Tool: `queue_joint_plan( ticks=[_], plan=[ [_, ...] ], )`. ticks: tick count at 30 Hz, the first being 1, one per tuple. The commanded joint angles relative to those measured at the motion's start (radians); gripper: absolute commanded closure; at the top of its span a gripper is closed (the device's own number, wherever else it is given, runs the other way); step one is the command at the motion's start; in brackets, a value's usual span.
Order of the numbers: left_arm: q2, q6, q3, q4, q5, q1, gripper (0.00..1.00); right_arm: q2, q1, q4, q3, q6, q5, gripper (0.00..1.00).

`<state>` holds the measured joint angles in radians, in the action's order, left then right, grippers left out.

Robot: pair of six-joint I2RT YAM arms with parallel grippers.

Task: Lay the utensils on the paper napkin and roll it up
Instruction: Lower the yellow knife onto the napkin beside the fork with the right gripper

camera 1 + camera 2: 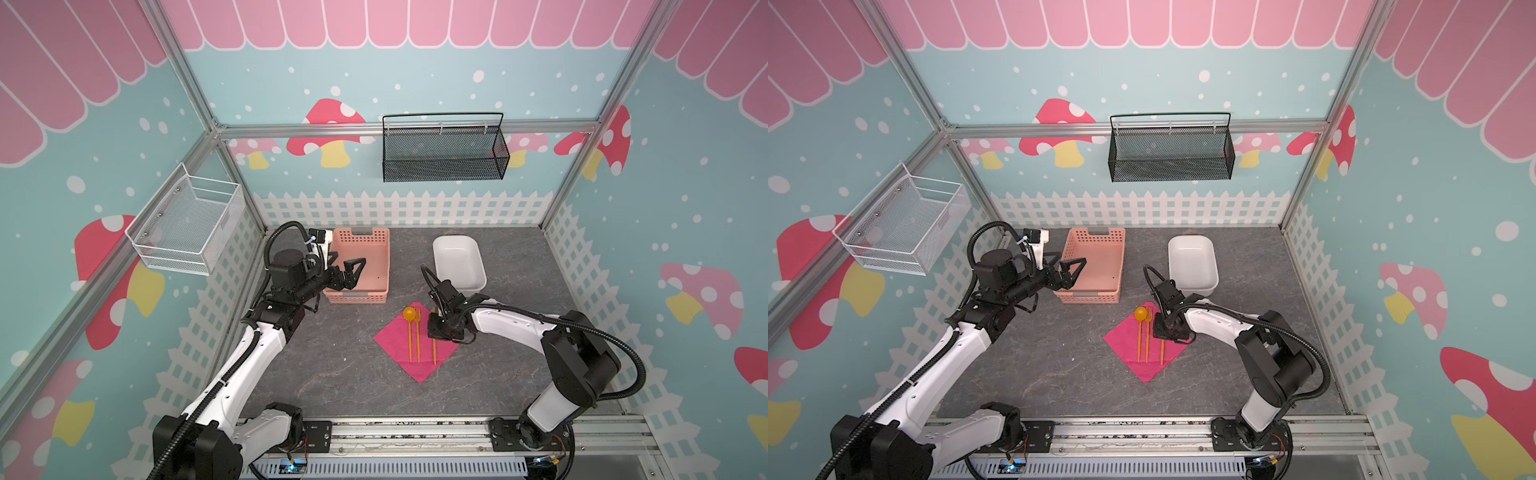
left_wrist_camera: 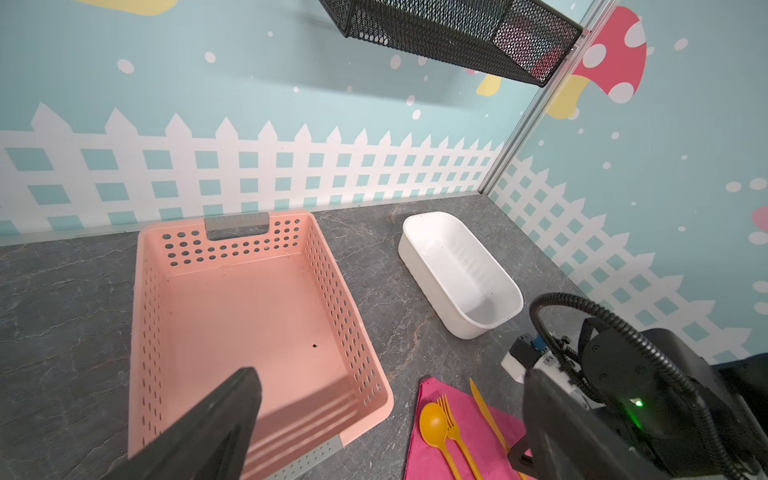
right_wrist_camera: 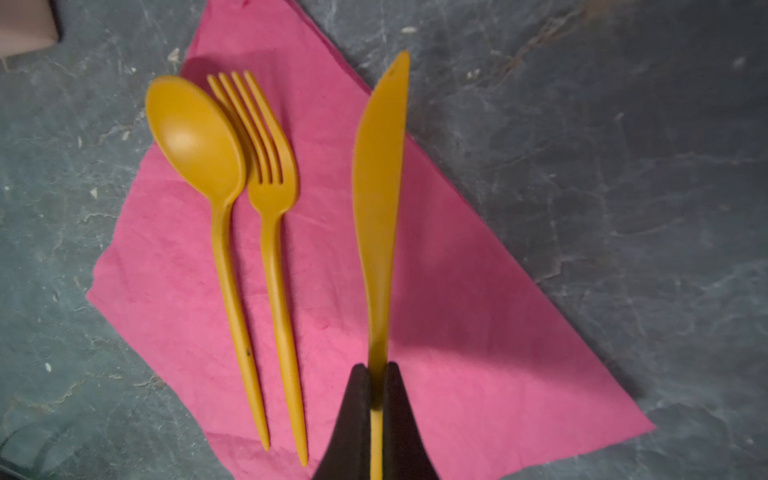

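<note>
Risk sits chiefly with the knife (image 3: 378,174); the right fingers (image 3: 353,424) are clamped on its handle and hold it over the right part of the napkin (image 3: 457,332), right of the fork (image 3: 266,166) and spoon (image 3: 195,137), which lie side by side on the sheet; whether the knife touches the paper I cannot tell; its blade tip reaches past the napkin's far edge over bare tabletop (image 3: 623,208), so a release here would likely leave it poking out of the roll; the gap to the fork could make that roll loose; thin paper may drag or crease if the fingers scrape it; the left fingers (image 2: 216,428) stand wide apart above the pink basket (image 2: 145,291) at the far left, holding nothing.
</note>
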<state>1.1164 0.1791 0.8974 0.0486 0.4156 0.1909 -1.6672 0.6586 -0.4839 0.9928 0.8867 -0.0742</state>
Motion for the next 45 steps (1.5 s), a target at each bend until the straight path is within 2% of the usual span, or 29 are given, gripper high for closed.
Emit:
queue_joint_plan(
  ticks=[1,19,45],
  plan=[
    [-0.015,0.0,0.009,0.004,0.001,-0.005,0.01,-0.032,0.013,-0.007,0.051,0.02,0.025,1.0],
    [-0.023,0.0,0.011,0.011,-0.008,-0.004,0.01,-0.089,0.045,0.006,0.074,0.046,0.019,1.0],
    [-0.026,-0.007,0.011,0.016,-0.018,-0.004,0.01,-0.143,0.047,0.012,0.113,0.02,0.047,1.0]
  ],
)
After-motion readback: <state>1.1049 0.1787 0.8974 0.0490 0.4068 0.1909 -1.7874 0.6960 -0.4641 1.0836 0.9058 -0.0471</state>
